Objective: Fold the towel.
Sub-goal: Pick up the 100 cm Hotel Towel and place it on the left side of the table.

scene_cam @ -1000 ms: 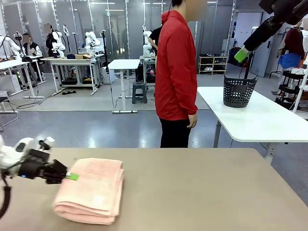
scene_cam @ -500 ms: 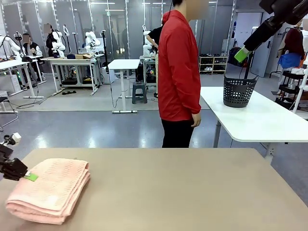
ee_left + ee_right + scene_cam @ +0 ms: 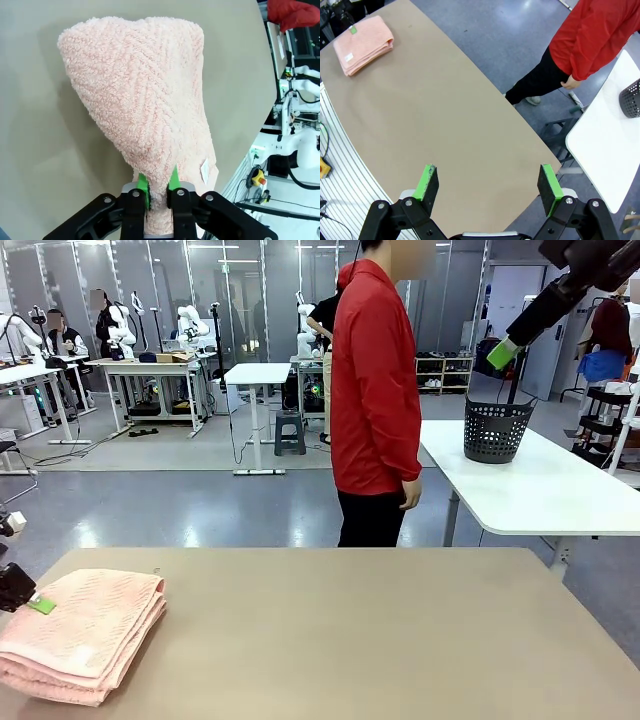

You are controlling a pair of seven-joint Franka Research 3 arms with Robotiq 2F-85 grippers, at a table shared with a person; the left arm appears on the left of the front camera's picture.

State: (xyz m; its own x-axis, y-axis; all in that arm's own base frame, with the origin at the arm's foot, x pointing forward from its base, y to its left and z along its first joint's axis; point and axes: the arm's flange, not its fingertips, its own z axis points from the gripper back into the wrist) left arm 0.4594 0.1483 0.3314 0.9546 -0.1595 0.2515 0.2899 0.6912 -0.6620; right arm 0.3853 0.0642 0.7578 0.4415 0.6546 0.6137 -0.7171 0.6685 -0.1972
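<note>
towel (image 3: 80, 635) left corner cropped, left hand (image 3: 30, 598) mostly off-frame

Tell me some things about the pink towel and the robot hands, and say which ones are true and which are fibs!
1. The towel is folded up on the table. True.
2. The left hand is pinching the towel's edge. True.
3. The right hand is holding the towel too. False: its fingers are spread wide open with nothing in them, high above the table.
4. The towel sits in the middle of the table. False: it lies at the table's left end.
5. The person is touching the towel. False: the person stands beyond the far side of the table, arm hanging down.
</note>
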